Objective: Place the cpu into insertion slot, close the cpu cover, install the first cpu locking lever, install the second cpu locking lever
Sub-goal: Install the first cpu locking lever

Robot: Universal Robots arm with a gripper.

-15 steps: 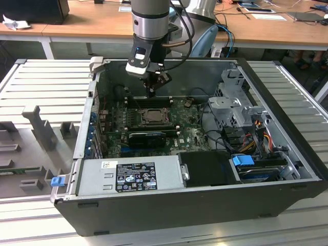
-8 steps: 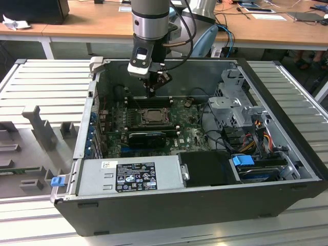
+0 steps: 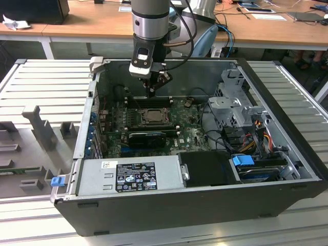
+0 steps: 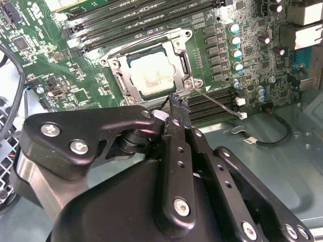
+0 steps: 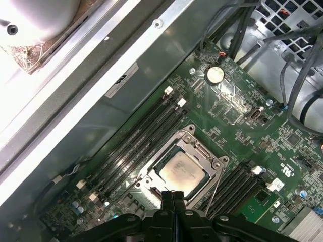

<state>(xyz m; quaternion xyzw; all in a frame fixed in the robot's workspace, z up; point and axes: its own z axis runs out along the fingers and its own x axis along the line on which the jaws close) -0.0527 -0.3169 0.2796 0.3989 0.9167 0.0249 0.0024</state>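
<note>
A: Cpu (image 5: 180,169), where?

B: Seated flat in the slot (image 3: 144,118), centre of the exterior view. Framed by the cover (image 5: 199,147), already folded down around it.

A: Gripper (image 5: 172,194)?

B: Pinched shut, gripping nothing. Hangs just above the slot in the exterior frame, toward the case wall (image 3: 200,77). Tips just beside one corner of the cover in the second wrist view.

A: Lever?

B: One thin lever (image 4: 218,102), seemingly unhooked. Slants away from that same corner, across the end of the memory slots (image 4: 209,112). Long axis oblique to the cover's edge. Root end nearest the tips, free end well beyond them.

A: Room to move?

B: Open above the board (image 3: 187,130). Tighter toward the case wall at the top of the exterior frame. Memory slots flanking the socket on two sides, so probably little sideways slack down low.
</note>
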